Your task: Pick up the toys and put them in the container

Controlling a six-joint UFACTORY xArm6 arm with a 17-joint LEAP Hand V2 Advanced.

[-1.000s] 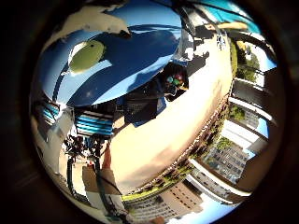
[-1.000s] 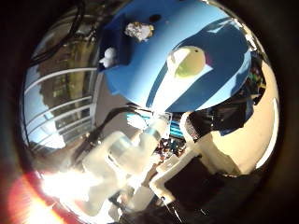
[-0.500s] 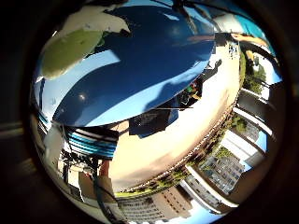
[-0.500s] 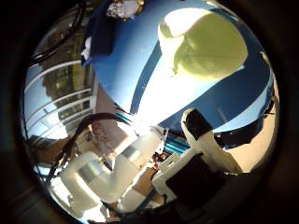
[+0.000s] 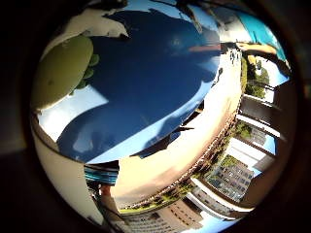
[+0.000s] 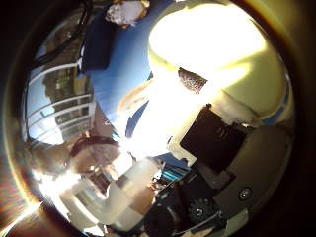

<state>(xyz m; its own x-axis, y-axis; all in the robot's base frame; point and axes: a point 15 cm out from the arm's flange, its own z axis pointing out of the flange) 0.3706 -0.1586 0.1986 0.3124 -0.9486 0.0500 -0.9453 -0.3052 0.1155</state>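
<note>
This is an outdoor spot high up on a building, a rooftop terrace or balcony in bright sun. Beyond the round blue tabletop (image 5: 160, 82) runs a tan paved deck (image 5: 194, 150), and past the deck's edge stand tall pale multi-storey buildings (image 5: 233, 179) with green trees (image 5: 252, 82) between them. On the other side of the tabletop, a white metal railing (image 6: 54, 108) borders the terrace.
</note>
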